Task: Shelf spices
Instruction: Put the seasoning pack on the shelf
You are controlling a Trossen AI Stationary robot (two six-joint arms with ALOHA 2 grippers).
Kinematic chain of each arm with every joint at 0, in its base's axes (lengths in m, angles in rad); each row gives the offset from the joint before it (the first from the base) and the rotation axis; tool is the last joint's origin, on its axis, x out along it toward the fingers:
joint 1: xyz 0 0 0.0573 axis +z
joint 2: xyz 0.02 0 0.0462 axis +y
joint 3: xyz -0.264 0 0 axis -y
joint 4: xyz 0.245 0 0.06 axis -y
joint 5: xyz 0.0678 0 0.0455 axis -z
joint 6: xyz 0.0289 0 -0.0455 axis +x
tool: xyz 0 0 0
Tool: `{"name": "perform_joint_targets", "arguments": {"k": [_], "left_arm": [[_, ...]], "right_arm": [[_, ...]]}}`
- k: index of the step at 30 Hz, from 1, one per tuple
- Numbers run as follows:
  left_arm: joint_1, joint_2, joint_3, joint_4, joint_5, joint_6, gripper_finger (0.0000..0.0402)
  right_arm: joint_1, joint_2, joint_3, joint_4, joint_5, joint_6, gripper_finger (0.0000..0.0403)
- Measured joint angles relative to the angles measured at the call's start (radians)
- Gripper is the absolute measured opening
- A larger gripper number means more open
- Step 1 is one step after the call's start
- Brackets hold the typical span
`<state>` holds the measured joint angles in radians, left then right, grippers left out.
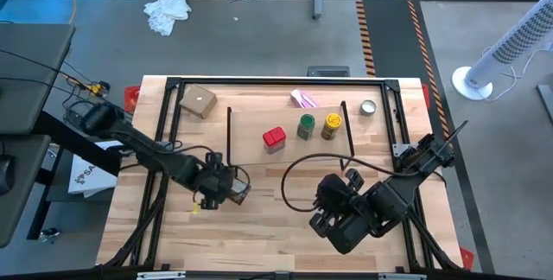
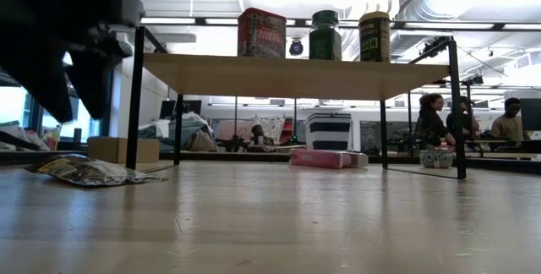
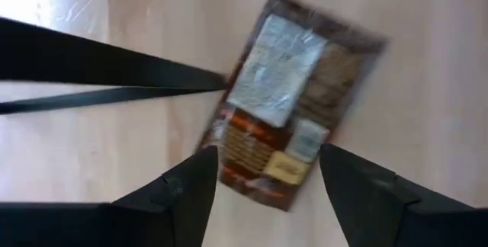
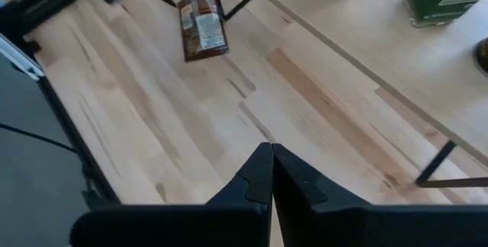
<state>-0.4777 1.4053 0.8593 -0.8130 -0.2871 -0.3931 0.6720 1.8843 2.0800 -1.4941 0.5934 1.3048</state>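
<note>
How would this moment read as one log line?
left claw: open above flat packet on table | right claw: shut, waiting | red tin, two jars on shelf

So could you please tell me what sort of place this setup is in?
Probably a robotics lab or workshop: the wooden table stands on a grey floor marked with striped tape, and people sit at workstations behind.

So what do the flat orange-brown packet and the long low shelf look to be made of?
The flat orange-brown packet looks like glossy plastic or foil film: it shows glare and crinkled edges, and lies flat on the table. The long low shelf has a pale, matte wood-grain plank top on thin black legs, probably painted metal.
</note>
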Motion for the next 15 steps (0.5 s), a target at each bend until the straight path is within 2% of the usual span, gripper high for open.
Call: {"name": "perform_joint_targets", "arguments": {"k": [4, 7, 9, 15], "left_arm": [[0.025, 0.050, -0.011, 0.007, -0.085, 0.027, 0.0228], [0.039, 0.073, -0.052, 0.040, -0.110, 0.017, 0.0202], [0.047, 0.079, -0.080, 0.060, -0.100, 0.011, 0.0166], [0.051, 0.063, -0.091, 0.085, -0.196, -0.100, 0.0025]], "right_arm": [[0.000, 0.000, 0.000, 0.032, 0.000, 0.005, 0.0002], [0.000, 0.001, 0.000, 0.039, 0.000, 0.023, 0.0001], [0.000, 0.001, 0.000, 0.040, 0.000, 0.042, 0.0001], [0.000, 0.001, 0.000, 0.040, 0.002, 0.060, 0.0000]]}}
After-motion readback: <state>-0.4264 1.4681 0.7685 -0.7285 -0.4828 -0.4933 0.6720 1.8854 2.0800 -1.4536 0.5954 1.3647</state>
